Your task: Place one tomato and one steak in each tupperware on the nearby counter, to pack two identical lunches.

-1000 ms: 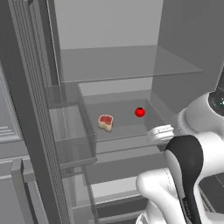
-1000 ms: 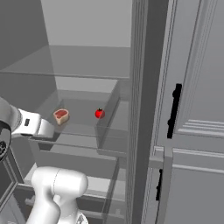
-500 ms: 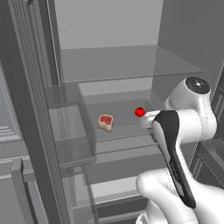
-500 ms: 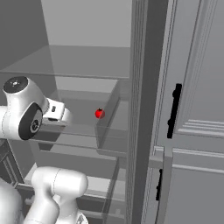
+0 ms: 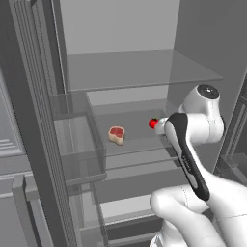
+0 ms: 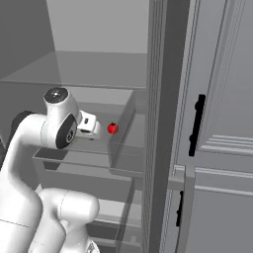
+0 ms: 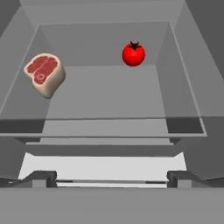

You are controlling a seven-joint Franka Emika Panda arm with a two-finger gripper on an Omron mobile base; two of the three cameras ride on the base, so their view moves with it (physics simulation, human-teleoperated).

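Open fridge: 1 round red tomato w/ green stem (image 7: 133, 54) and 1 raw steak, red meat w/ pale fat rim (image 7: 44, 74), both on glass shelf above a clear grey drawer (image 7: 183, 87). Steak left, tomato right and further back near rear wall, well apart, not touching. White arm's gripper (image 7: 111, 178) sits just outside drawer's front edge, pointed in at both items. Jaws spread wide, tips (image 7: 41, 178) at far sides of hand view, nothing between them. In left base view wrist is just right of tomato (image 5: 153, 123), steak (image 5: 116, 134) further left. In right base view, tomato (image 6: 112, 128) just past hand. Glass shelf (image 5: 140, 67) above drawer.
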